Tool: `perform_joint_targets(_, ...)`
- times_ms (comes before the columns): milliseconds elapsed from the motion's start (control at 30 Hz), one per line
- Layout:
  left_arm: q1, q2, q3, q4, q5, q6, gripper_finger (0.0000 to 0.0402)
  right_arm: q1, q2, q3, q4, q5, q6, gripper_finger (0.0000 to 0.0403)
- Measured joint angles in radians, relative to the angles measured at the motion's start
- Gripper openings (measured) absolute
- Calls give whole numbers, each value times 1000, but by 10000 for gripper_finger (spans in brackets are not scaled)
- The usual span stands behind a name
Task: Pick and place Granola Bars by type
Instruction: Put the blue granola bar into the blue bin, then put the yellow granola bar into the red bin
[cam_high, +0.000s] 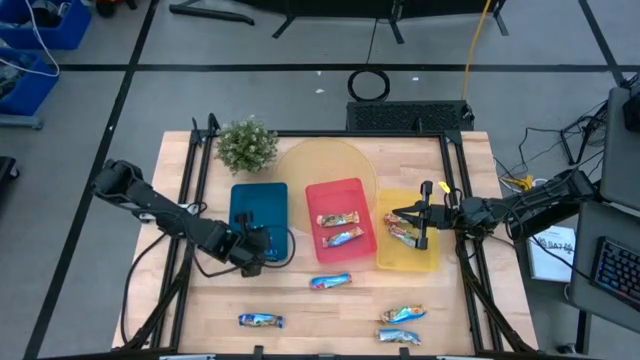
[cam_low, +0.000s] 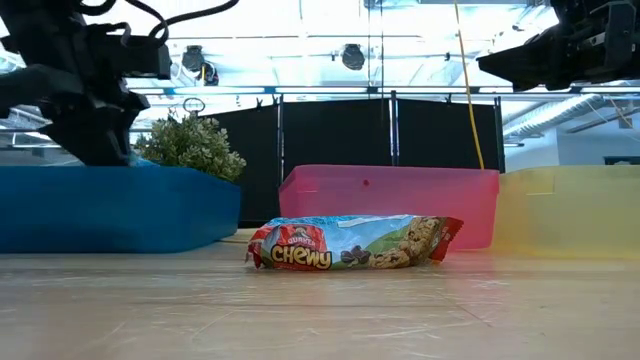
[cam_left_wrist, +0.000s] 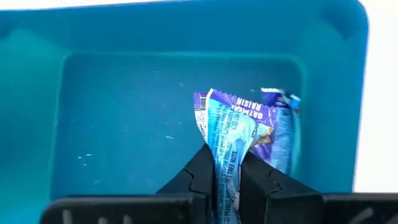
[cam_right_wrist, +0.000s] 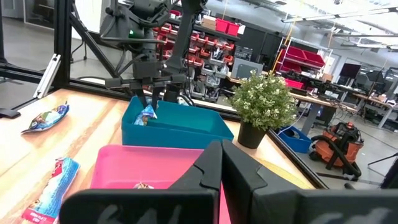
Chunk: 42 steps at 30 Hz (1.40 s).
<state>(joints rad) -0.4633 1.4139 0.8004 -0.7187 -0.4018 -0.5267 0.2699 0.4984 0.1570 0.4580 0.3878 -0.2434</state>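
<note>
My left gripper (cam_high: 255, 247) hangs over the near end of the blue tray (cam_high: 258, 205) and is shut on a purple-and-blue granola bar (cam_left_wrist: 239, 134). The right wrist view also shows this bar (cam_right_wrist: 147, 114). My right gripper (cam_high: 398, 214) hovers shut above the yellow tray (cam_high: 432, 258) and touches nothing. Two bars (cam_high: 337, 219) (cam_high: 342, 237) lie in the red tray (cam_high: 345, 190), and two bars lie in the yellow tray. Several more lie flat on the table: one with a red end (cam_high: 330, 281) (cam_low: 350, 243), one near the front left (cam_high: 260, 320), and two near the front right (cam_high: 402, 315). My left gripper pinches the bar by one end of its wrapper (cam_left_wrist: 227, 167) between its two fingers (cam_left_wrist: 202, 174). The fingers come from above, pointing down. The bar hangs below them inside the blue tray. Whether its lower end touches the tray floor, I cannot tell.
A potted plant (cam_high: 246, 145) stands at the far left of the table, behind the blue tray. A round yellowish plate (cam_high: 325, 165) lies behind the red tray. The three trays sit side by side in the middle. Bare wood (cam_high: 300, 320) shows along the near edge between the loose bars.
</note>
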Motion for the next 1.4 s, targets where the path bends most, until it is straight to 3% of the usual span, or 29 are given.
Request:
perform_joint_targets(267,1,-1,-6,39,2,-20,41,0,9,0,0,0,12,0)
perform_joint_targets(633,12,-1,-6,44,24,-17,204,0,9,0,1,1,38,0)
perform_joint_targets(833,12,-1,4,36,8,40,239,0,9,0,1,2,41,0)
perform_joint_targets(1100,-4,-2,91,37,-128,204,206,0,9,0,1,2,42,0)
perform_joint_targets(1233,-4,-2,125,46,-178,272,166,0,11,0,0,2,51,0)
perform_joint_targets(1400,1,-6,139,71,-153,386,93,-1,13,-30,8,3,-8,0)
